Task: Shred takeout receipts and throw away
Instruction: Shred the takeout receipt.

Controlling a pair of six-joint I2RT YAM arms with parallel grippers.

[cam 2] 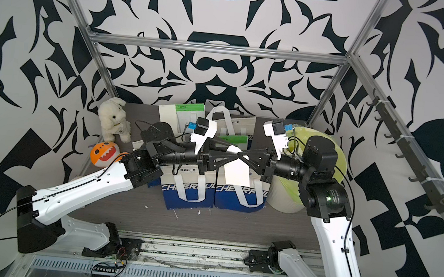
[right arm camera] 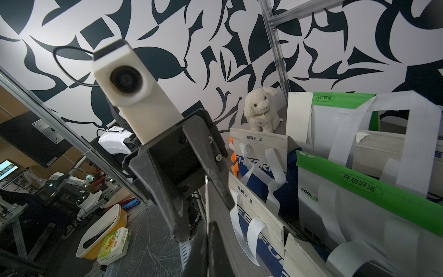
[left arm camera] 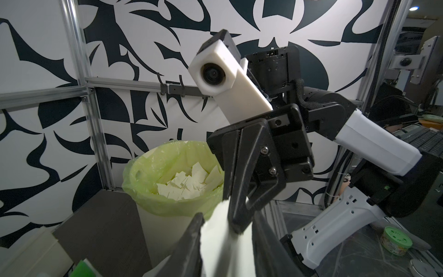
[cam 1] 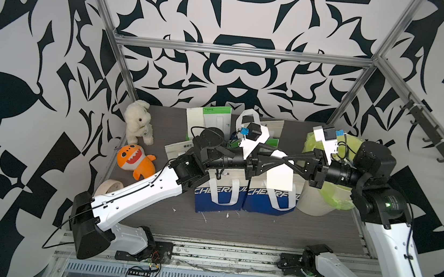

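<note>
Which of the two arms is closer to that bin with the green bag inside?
Right. The right arm hangs over the rim of the green-lined bin; the left arm reaches from the opposite side, across the tote bags, only as far as the receipt.

One receipt, a blank cream-white slip, hangs in the air over the front bags, just beside the bin. It is pinched near its upper end in the closed jaws of the right gripper and passes between the parted jaws of the left gripper. Below the pinch it droops, slightly tilted. Torn pieces lie heaped in the bin. Another whole slip stands upright against a back bag.
</note>
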